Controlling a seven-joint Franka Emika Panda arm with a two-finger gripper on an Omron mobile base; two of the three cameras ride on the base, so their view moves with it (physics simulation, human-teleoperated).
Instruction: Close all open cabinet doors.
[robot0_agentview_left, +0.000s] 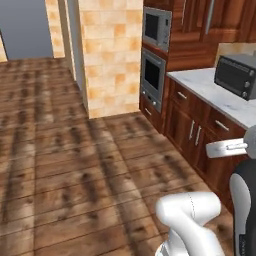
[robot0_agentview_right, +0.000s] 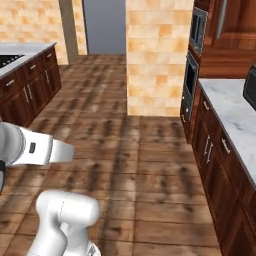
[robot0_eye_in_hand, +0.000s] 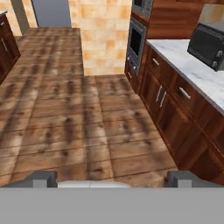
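Note:
Two reddish-brown cabinet doors with vertical silver bar handles sit under the marble counter on the right, and they look flush with the fronts around them. The same pair of cabinet doors lies ahead and to the right in the hand view, and as cabinet doors in the right base view. An upper cabinet door with a long handle is cut off by the top edge, so I cannot tell how it stands. My gripper is open with nothing between its fingers, high over the wooden floor and well short of the cabinets.
A dark toaster oven stands on the marble counter. Two built-in ovens are stacked beside a tan brick pillar. More low cabinets line the far left. Wide wooden floor lies between them.

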